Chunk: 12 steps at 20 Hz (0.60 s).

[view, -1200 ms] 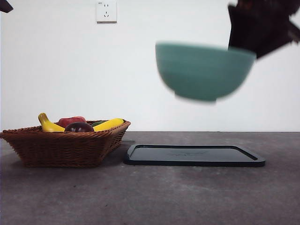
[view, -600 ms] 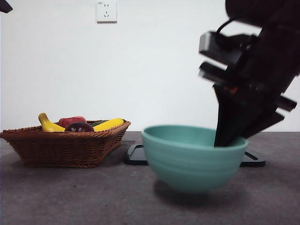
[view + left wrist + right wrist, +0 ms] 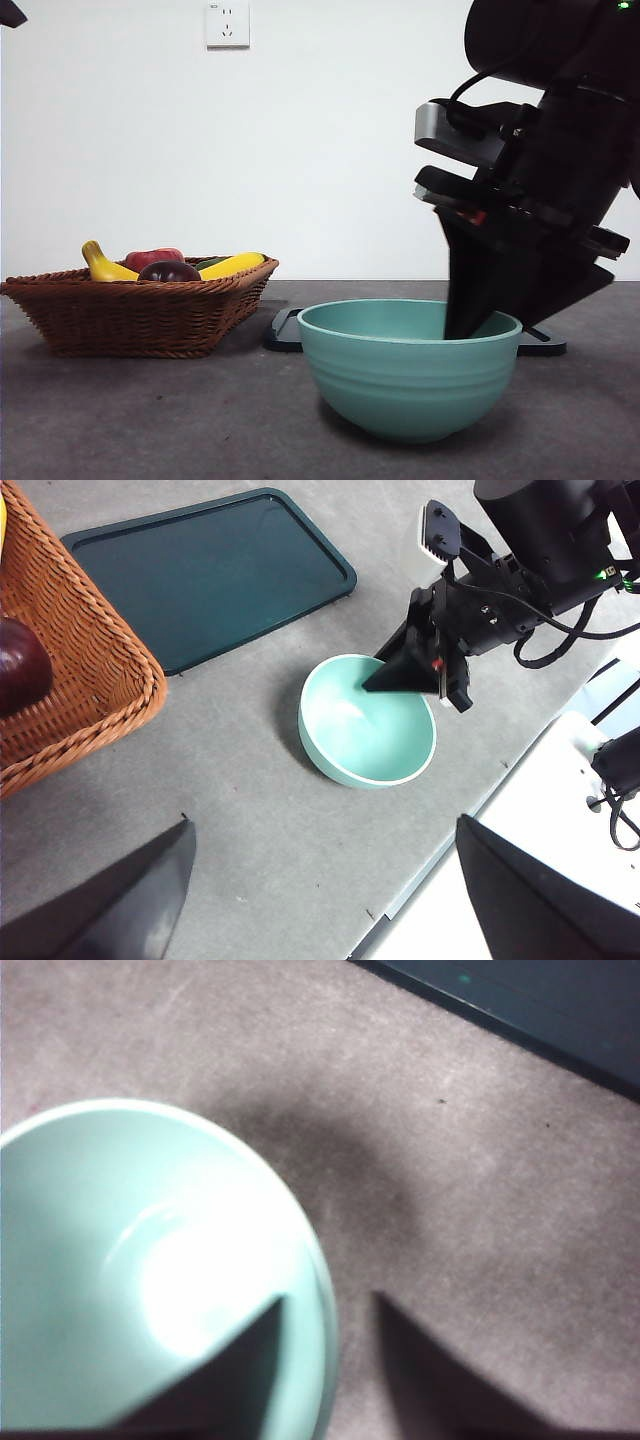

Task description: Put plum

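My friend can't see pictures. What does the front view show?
A black robot gripper straddles the rim of a green bowl sitting on a grey table. Left of it, a wicker basket holds a dark plum and other fruit.

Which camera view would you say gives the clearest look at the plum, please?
The front view: the plum sits whole and sharp at the basket's near rim. The left wrist view catches only a cropped part at the picture's edge; the right wrist view misses it.

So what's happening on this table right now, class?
The right tool straddles the rim of a teal bowl, one jaw inside and one outside, with the bowl resting on the table in front of a dark tray. The plum sits untouched in the wicker basket. The left tool waits open above.
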Motion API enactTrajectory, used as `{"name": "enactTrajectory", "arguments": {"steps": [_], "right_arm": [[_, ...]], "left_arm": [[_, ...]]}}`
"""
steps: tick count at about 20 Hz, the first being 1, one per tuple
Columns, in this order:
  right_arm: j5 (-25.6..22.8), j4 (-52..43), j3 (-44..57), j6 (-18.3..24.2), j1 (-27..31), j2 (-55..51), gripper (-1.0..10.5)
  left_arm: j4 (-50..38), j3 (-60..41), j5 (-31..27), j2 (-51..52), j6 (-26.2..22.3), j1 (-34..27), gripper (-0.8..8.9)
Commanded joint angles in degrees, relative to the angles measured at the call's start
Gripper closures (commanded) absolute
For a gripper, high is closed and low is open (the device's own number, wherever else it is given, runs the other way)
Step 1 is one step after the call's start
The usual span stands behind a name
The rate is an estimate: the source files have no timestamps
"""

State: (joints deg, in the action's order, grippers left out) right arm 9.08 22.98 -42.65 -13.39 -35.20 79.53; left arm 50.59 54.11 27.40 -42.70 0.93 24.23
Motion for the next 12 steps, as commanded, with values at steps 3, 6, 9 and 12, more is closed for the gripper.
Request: {"name": "enactTrajectory", "arguments": {"steps": [3, 6, 9, 12], "right_arm": [[-0.5, -0.2, -0.7, -1.5, -0.4, -1.6, 6.7], [-0.7, 1.7, -2.4, -1.4, 0.1, -6.4, 6.7], [-0.6, 5.4, -5.1, -1.0, 0.1, -13.1, 6.7], [-0.5, 8.6, -7.4, -1.0, 0.1, -19.8, 6.7]], "left_arm": [[-0.5, 0.7, 0.4, -0.3, 0.0, 0.2, 4.09], [-0.5, 0.7, 0.4, -0.3, 0.0, 0.2, 4.09], [-0.5, 0.7, 0.4, -0.3, 0.0, 0.2, 4.09], [-0.5, 0.7, 0.4, -0.3, 0.0, 0.2, 4.09]]}}
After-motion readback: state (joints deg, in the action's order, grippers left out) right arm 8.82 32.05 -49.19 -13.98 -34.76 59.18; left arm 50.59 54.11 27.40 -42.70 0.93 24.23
